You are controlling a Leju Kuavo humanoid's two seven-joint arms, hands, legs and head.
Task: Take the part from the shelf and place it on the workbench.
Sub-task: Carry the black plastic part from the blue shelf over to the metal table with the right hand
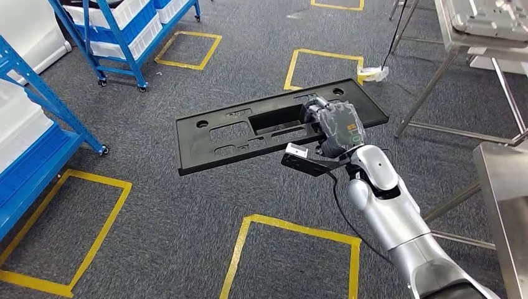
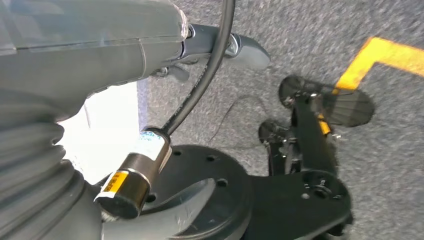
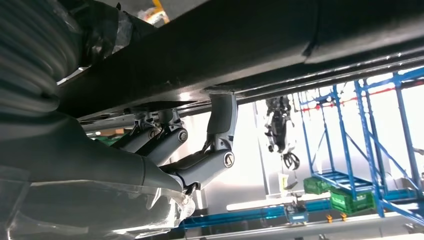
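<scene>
A long flat black part [image 1: 249,134] with several cutouts hangs level above the grey carpet in the head view. My right hand [image 1: 336,128] grips it near its right end, wrapped over the near edge. In the right wrist view the part's edge [image 3: 280,45] runs across, and my fingers [image 3: 222,120] reach over its top face into a cutout. My left hand [image 2: 150,50] hangs over the carpet with its fingers apart and nothing in it. The steel workbench [image 1: 501,187] stands at the right edge of the head view, apart from the part.
Blue racks with white bins [image 1: 124,31] stand at the back left, and another blue shelf [image 1: 31,143] at the left edge. A metal table [image 1: 479,28] on slanted legs stands at the back right. Yellow tape squares [image 1: 292,249] mark the carpet. A tape roll [image 1: 375,73] lies beyond the part.
</scene>
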